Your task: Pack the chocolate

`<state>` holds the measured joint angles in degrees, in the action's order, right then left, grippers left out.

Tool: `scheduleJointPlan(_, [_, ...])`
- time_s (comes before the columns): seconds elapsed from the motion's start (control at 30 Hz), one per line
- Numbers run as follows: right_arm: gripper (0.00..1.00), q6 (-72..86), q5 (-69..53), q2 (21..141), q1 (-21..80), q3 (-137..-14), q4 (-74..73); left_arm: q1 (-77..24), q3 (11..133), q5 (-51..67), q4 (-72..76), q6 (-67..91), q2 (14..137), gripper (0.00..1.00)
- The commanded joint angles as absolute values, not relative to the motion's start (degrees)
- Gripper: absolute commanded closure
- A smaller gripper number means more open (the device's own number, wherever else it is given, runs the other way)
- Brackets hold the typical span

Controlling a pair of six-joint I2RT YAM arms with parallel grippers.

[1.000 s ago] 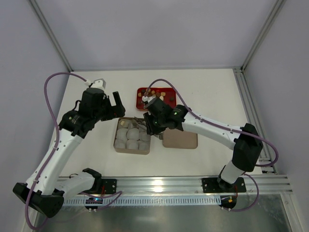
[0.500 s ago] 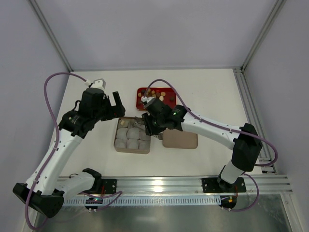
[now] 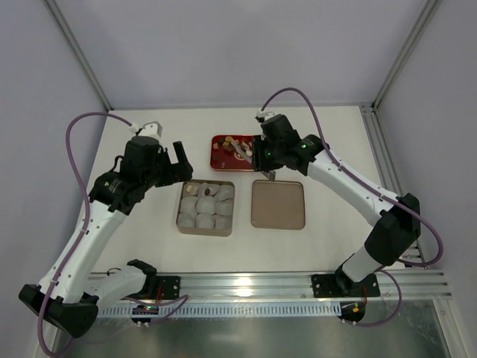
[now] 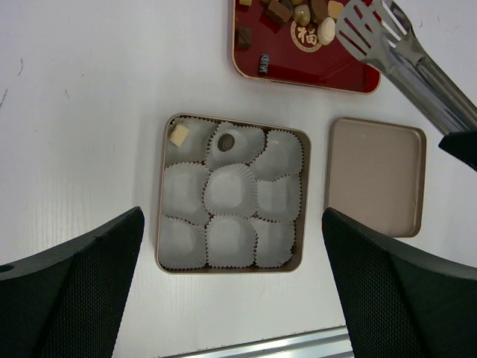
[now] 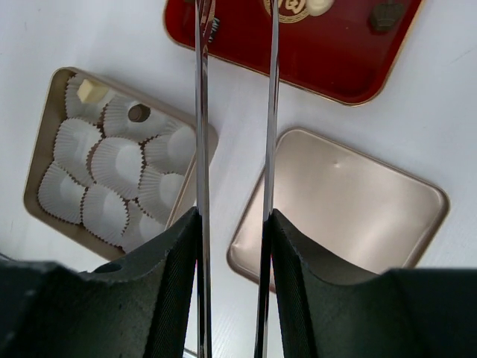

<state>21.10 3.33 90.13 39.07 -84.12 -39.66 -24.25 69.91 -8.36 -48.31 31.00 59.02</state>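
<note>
Chocolate pieces (image 4: 302, 13) lie in a red tray (image 4: 313, 63) at the back. A tan tin (image 4: 159, 224) holds several white paper cups. A cream piece (image 4: 179, 134) sits in its far-left cup and a dark piece (image 4: 226, 142) in the far-middle cup. My right gripper (image 5: 232, 216) is shut on metal tongs (image 5: 200, 149). The tongs' arms stand apart and their tips (image 4: 365, 30) hover over the tray's middle. My left gripper (image 4: 232, 216) is open and empty, high above the tin.
The tin's tan lid (image 3: 278, 203) lies flat to the right of the tin (image 3: 181, 224), in front of the red tray (image 3: 220, 158). An aluminium rail runs along the table's near edge. Frame posts stand at the back corners.
My right arm has swung from over the tin back and to the right, so the tongs are now over the red tray. The tin's cups are uncovered. The left arm has not moved.
</note>
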Motion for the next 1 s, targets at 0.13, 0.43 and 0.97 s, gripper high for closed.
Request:
scheduleJointPlan(0.13, [0.57,17.3,6.6,92.1,32.6,-85.3,-39.8,-24.1,70.5,-8.4,-47.4,30.3,58.1,0.00])
scheduleJointPlan(0.43, [0.57,15.0,13.6,99.4,31.3,-89.7,-42.0,-24.1,70.7,-8.9,-47.9,30.0,58.0,0.00])
scheduleJointPlan(0.97, [0.57,14.3,13.1,103.5,30.8,-89.0,-40.9,-24.1,70.6,-8.7,-47.7,30.1,58.5,0.00])
